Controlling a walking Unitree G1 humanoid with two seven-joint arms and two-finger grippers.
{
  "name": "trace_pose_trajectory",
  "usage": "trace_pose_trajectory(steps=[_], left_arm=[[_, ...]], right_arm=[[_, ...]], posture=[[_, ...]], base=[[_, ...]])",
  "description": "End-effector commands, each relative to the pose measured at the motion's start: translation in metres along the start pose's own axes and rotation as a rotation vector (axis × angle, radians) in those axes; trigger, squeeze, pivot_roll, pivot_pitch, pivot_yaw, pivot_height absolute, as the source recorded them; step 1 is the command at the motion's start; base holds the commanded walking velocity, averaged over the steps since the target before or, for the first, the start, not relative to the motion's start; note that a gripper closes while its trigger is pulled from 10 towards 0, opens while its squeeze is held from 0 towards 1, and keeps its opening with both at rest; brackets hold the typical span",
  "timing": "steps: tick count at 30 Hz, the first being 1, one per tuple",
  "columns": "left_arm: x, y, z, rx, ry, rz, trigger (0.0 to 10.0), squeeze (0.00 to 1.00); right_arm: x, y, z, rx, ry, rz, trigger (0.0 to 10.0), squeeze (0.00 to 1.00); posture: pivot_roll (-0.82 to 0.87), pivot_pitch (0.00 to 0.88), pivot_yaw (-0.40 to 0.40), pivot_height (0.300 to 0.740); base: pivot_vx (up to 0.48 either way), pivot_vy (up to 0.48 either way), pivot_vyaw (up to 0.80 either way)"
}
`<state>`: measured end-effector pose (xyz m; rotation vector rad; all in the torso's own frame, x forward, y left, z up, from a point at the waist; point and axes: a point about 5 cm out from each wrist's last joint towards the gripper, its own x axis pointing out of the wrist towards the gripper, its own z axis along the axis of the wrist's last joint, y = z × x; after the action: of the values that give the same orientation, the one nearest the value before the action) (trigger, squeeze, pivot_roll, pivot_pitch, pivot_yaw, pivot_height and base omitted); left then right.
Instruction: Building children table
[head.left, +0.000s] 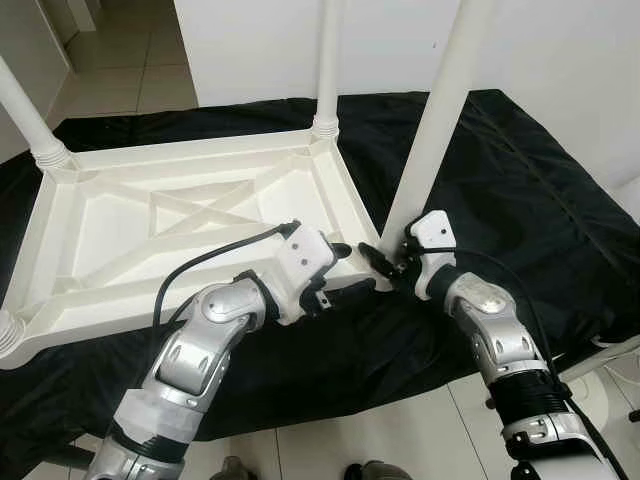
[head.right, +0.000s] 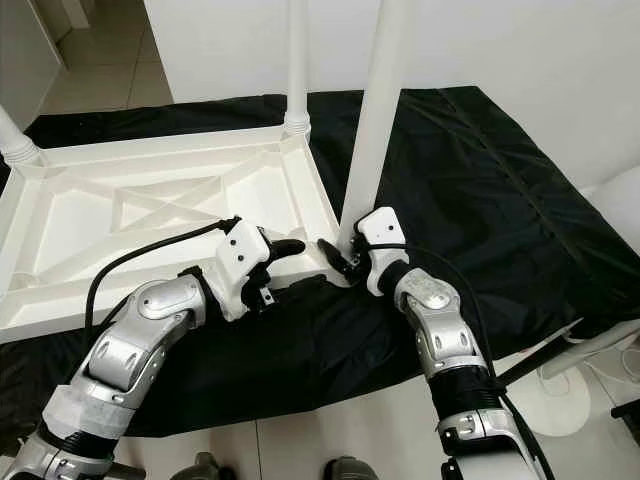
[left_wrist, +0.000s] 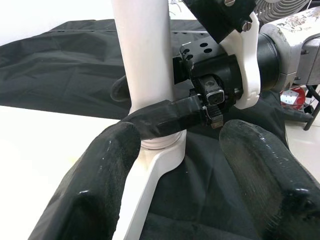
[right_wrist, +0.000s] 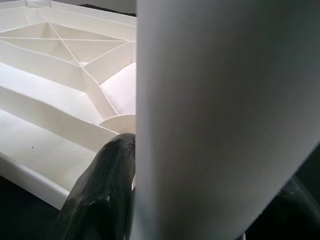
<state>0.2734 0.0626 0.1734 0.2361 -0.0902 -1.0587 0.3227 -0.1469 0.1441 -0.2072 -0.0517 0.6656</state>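
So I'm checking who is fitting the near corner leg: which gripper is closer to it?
Right. The right gripper is clamped around the near corner leg at its base; the left gripper sits open beside it at the tabletop corner.

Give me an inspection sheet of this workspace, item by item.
Surface: black sheet spread over a raised surface.
Job's things: white tabletop lying upside down; near-corner leg standing upright in its socket.
Clutter: nothing seen.
Grippers: right gripper shut on the near-corner leg at its base; left gripper open beside that corner.
Cables: black cable looping over the left arm.
Surroundings: white wall, tiled floor.
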Motion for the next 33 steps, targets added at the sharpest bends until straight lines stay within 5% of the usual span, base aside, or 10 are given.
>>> trace_pose_trajectory(steps=[1,6,7,8,9,21,24,33], left_arm=[[-0.001,0.003,0.000,0.010,0.006,0.040,10.0,0.00],[-0.001,0.002,0.000,0.008,0.005,0.039,10.0,0.00],[-0.001,0.002,0.000,0.006,0.004,0.038,10.0,0.00],[-0.001,0.002,0.000,0.006,0.004,0.038,10.0,0.00],[-0.001,0.002,0.000,0.006,0.002,0.037,10.0,0.00],[-0.002,0.002,-0.001,0.009,0.009,0.028,10.0,0.00],[-0.004,0.002,-0.003,0.005,0.019,0.030,10.0,0.00],[-0.006,0.001,-0.005,-0.002,0.024,0.033,10.0,0.00]], right_arm=[[-0.005,0.004,-0.012,0.018,0.035,0.029,0.0,0.00],[-0.009,0.003,-0.016,0.030,0.038,0.023,0.0,0.00],[-0.010,0.002,-0.018,0.038,0.042,0.001,3.8,0.00],[-0.010,0.002,-0.018,0.038,0.042,0.001,3.8,0.00],[-0.011,0.002,-0.019,0.043,0.043,-0.015,10.0,0.00],[-0.009,0.012,-0.013,0.083,0.012,-0.219,10.0,0.00],[-0.007,0.020,-0.008,0.166,0.003,-0.437,10.0,0.00],[-0.006,0.035,-0.003,0.211,0.008,-0.668,10.0,0.00]], posture=[[-0.07,0.037,0.001,0.740],[-0.08,0.038,0.004,0.740],[-0.08,0.039,0.006,0.740],[-0.08,0.039,0.006,0.740],[-0.08,0.039,0.008,0.740],[-0.07,0.036,0.011,0.740],[-0.07,0.034,0.014,0.740],[-0.07,0.028,0.013,0.740]], base=[[0.000,0.000,0.00],[0.000,0.000,0.00],[0.000,0.000,0.00],[0.000,0.000,0.00],[0.000,0.000,0.00],[0.000,0.000,0.00],[0.000,0.000,0.00],[0.000,0.000,0.00]])
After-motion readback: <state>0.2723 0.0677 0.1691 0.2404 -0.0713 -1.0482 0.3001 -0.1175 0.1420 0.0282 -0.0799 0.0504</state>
